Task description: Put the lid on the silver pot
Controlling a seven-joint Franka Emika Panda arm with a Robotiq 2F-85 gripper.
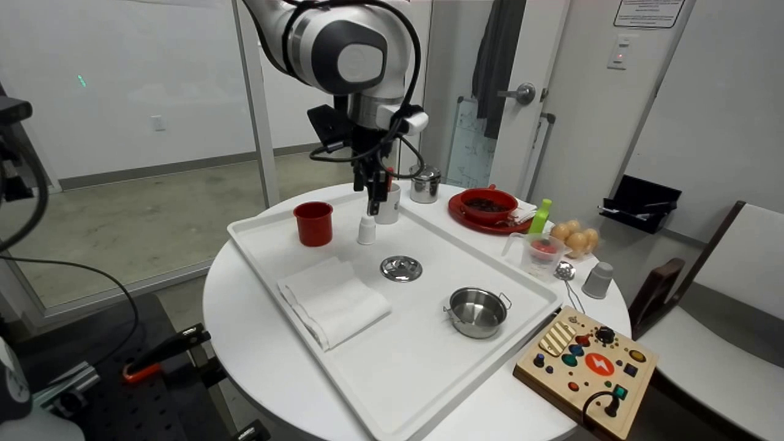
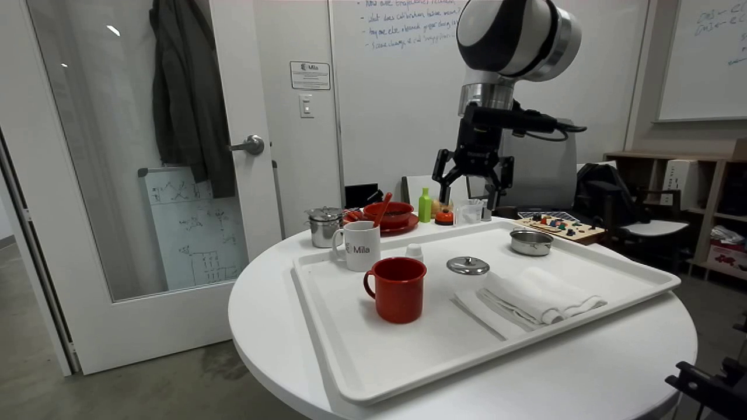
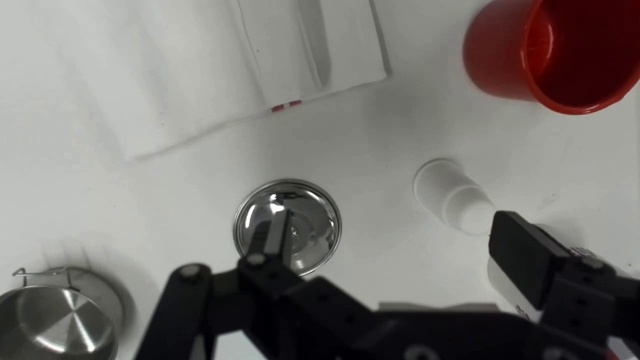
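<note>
The silver lid (image 1: 401, 269) lies flat on the white tray, knob up, and also shows in an exterior view (image 2: 468, 266). In the wrist view the lid (image 3: 315, 215) is partly covered by one finger. The silver pot (image 1: 478, 312) stands upright and uncovered near the tray's edge, and shows in an exterior view (image 2: 531, 242). In the wrist view the pot (image 3: 70, 315) is cut off at the lower left. My gripper (image 2: 467, 201) is open and empty, above the tray, apart from the lid and pot. The gripper also shows in the wrist view (image 3: 395, 215).
The tray (image 1: 392, 429) also holds a red cup (image 1: 314, 224), a white shaker (image 1: 367, 231), a white mug (image 2: 362, 248) and a folded white cloth (image 1: 334, 300). Red dishes (image 1: 490, 205), a silver canister (image 1: 425, 185) and a button board (image 1: 585, 367) stand beyond the tray.
</note>
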